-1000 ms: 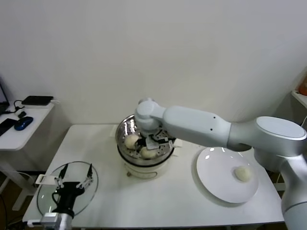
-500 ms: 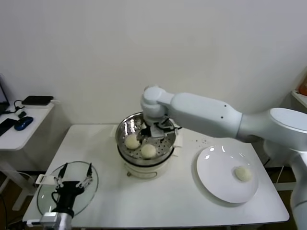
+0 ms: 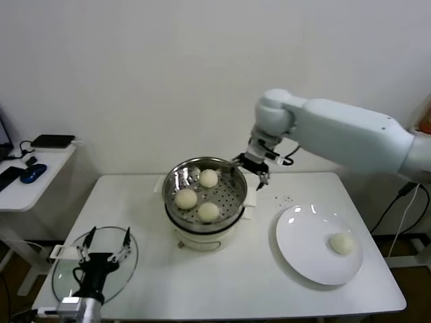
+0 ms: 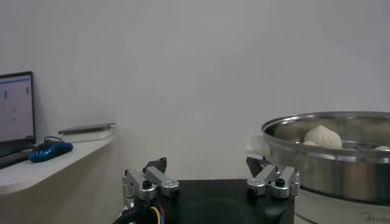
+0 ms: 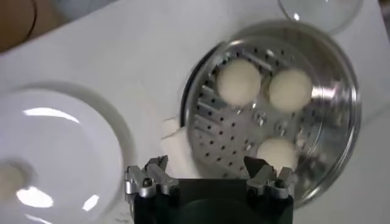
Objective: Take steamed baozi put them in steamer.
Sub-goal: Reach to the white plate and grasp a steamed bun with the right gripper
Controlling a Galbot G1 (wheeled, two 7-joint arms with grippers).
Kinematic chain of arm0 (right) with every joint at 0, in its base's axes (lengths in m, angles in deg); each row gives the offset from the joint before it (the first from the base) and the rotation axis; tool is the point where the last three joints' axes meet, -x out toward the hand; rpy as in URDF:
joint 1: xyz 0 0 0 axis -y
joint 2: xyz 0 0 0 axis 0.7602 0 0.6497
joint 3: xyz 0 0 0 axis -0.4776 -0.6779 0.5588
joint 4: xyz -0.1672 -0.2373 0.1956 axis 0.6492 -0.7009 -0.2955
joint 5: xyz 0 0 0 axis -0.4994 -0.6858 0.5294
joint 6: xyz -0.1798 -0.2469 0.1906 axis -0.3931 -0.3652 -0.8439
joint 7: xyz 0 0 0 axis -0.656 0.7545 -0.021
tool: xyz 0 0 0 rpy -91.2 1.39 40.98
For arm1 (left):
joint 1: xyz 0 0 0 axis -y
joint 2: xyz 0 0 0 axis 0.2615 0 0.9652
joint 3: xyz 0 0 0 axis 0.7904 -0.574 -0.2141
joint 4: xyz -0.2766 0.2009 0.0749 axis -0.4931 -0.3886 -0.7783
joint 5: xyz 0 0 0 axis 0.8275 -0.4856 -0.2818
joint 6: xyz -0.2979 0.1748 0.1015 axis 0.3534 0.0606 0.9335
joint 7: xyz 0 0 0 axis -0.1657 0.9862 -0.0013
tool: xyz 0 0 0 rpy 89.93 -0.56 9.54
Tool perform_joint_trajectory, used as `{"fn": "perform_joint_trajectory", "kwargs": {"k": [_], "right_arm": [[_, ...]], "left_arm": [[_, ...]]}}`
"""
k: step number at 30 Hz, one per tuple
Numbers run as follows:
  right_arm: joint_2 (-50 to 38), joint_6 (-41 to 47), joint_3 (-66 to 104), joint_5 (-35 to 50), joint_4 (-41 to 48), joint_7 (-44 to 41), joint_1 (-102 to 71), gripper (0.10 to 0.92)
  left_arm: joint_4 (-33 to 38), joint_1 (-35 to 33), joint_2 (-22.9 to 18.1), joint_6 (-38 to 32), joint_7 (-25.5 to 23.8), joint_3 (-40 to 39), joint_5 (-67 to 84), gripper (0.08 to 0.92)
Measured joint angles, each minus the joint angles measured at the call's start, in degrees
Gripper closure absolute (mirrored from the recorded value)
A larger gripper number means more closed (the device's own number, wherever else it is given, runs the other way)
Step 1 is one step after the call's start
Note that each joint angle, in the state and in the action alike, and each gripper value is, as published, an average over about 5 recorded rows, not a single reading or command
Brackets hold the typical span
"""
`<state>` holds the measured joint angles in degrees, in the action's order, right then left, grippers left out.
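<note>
No legible brand or label anywhere; faint lettering on the pot base in the left wrist view, unreadable. Steamer (image 3: 205, 195) mid-table holds three steamed baozi (image 3: 186, 198); fourth baozi (image 3: 341, 243) sits on the white plate (image 3: 303, 259) to the robot's right. Right gripper (image 3: 252, 168) hangs above the steamer's far right rim, fingers spread, released, nothing held. Left gripper (image 3: 102, 254) parked over the glass lid (image 3: 67, 272) at the near left corner, jaws apart, empty. The head and right wrist views show the perforated basket floor from above; the head and left wrist views show the mouse (image 3: 32, 173) on the side desk.
</note>
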<state>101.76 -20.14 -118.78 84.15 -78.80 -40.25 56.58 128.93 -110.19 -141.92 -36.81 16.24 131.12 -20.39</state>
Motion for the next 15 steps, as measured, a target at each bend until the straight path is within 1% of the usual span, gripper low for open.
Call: {"fn": "perform_joint_trajectory", "kwargs": {"k": [4, 7, 11, 15], "right_arm": [[-5.0, 4.7, -0.8, 3.7, 1.5, 0.2, -0.4, 0.203], [-8.5, 7.0, -0.5, 4.9, 2.8, 0.3, -1.9, 0.203], [-12.8, 9.0, 1.3, 4.5, 4.4, 0.3, -5.4, 0.203], [-16.2, 9.9, 4.3, 2.1, 5.7, 0.1, -9.9, 0.203]], "left_arm": [[-0.2, 0.3, 0.0, 0.0, -0.1, -0.5, -0.2, 0.177], [-0.3, 0.3, 0.0, 0.0, -0.2, -0.8, -0.3, 0.177], [-0.4, 0.5, 0.0, 0.0, -0.2, -0.9, -0.4, 0.177], [-0.5, 0.8, -0.1, 0.1, -0.2, -1.2, -0.6, 0.177]]}}
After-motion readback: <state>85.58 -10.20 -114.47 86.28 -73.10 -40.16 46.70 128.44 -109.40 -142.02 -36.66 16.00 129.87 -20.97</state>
